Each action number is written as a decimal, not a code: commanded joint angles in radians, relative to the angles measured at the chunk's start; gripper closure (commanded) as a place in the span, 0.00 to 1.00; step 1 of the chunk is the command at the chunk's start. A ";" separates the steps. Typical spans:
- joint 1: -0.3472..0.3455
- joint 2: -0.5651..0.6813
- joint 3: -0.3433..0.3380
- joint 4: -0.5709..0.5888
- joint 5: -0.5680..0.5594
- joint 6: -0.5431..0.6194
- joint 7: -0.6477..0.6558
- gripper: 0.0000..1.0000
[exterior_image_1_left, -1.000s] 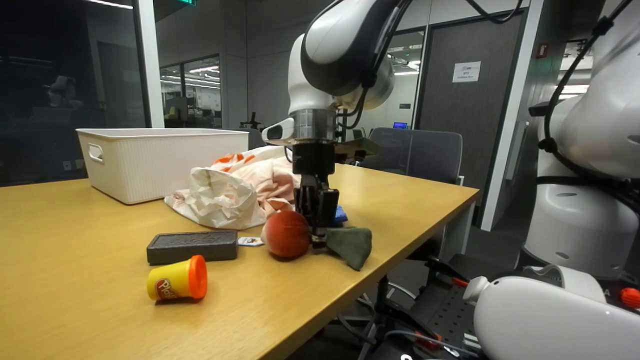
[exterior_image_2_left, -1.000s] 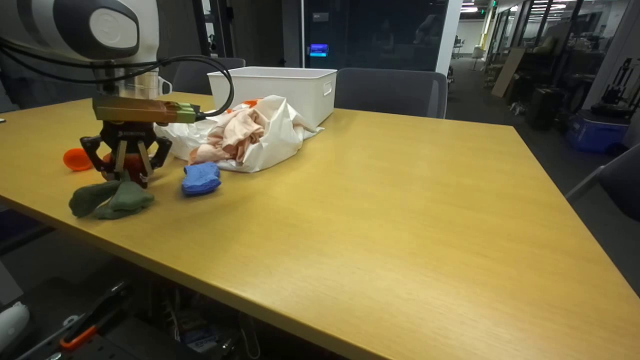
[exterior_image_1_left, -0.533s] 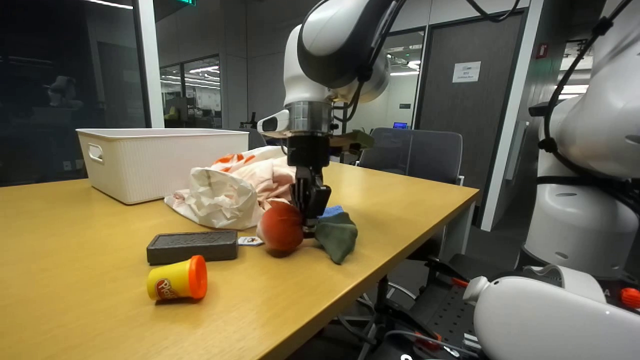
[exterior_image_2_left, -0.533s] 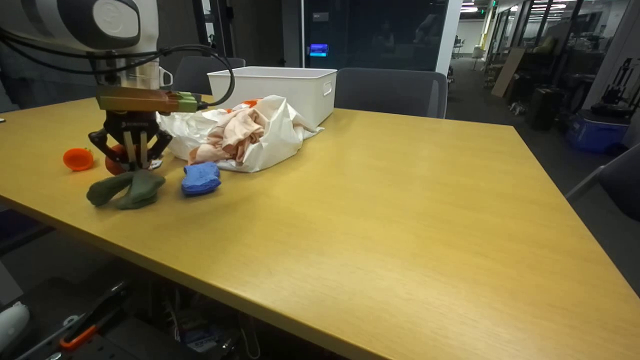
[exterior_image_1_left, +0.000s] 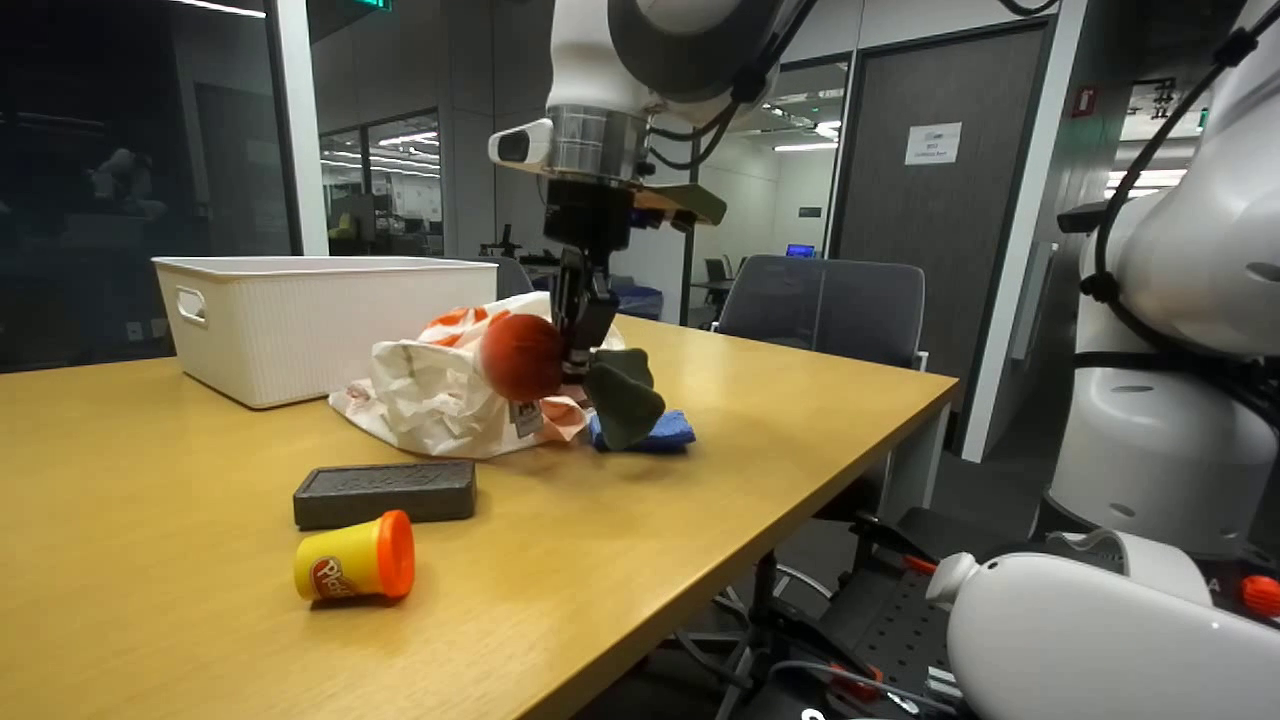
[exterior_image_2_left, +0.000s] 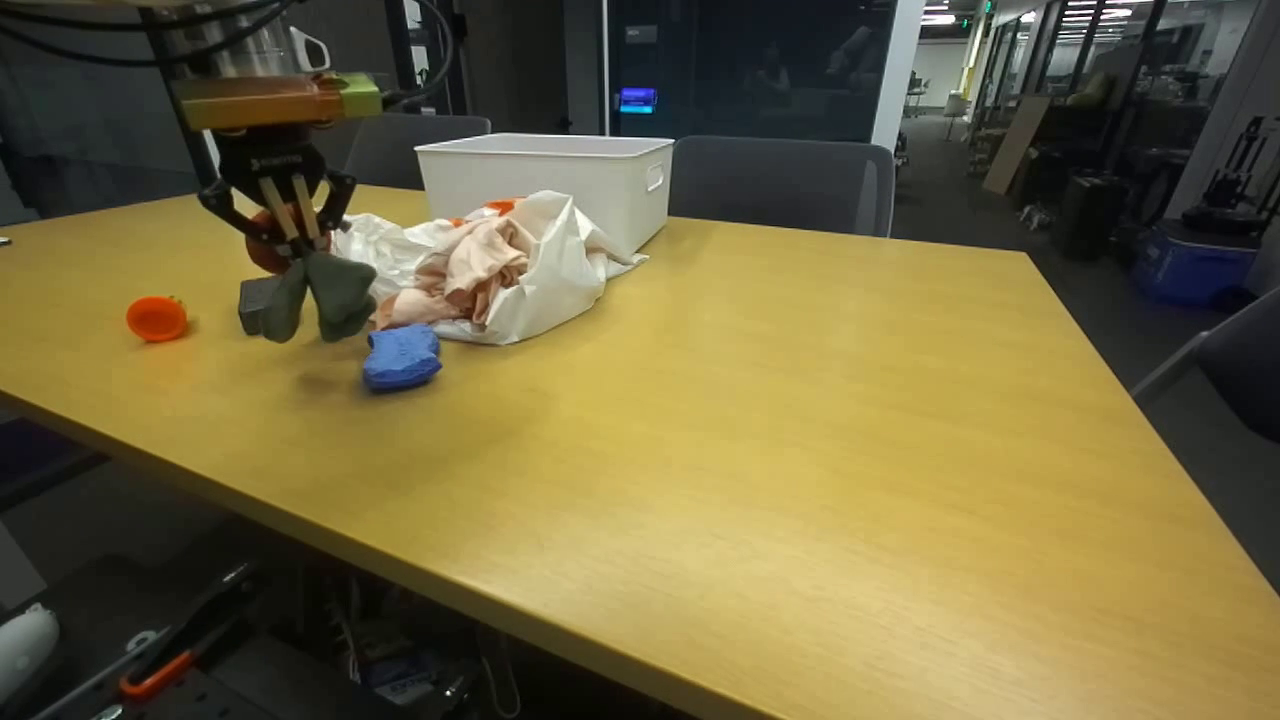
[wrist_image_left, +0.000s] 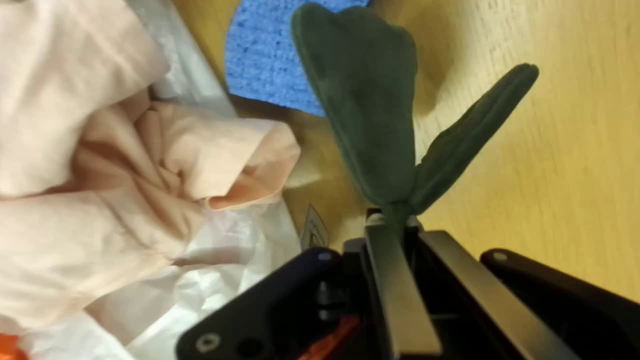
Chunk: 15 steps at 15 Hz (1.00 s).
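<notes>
gripper (wrist_image_left: 395, 220) grasping plush toy (wrist_image_left: 372, 115) by its narrow green neck (wrist_image_left: 396, 212), held up off the table (exterior_image_2_left: 750, 450); long axis crosses the fingers (wrist_image_left: 402, 295) roughly level, red ball (exterior_image_1_left: 521, 357) one side, leaves (exterior_image_1_left: 625, 400) drooping out the other.

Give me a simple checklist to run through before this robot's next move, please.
1. Grip on the green leaves: ok, the gripper is closed on their base.
2. The red ball off the table: ok, it hangs in the air.
3. Leaves apart from the blue sponge: ok, an exterior view shows a gap.
4. The yellow tub upright: not ok, it lies on its side.
5. The white box empty: cannot tell, its walls hide the inside.
</notes>
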 joint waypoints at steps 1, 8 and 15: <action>-0.046 -0.028 0.026 0.016 -0.157 0.074 0.157 0.96; -0.136 0.086 0.072 0.079 -0.612 0.109 0.457 0.95; -0.110 0.260 0.066 0.196 -0.872 0.106 0.578 0.96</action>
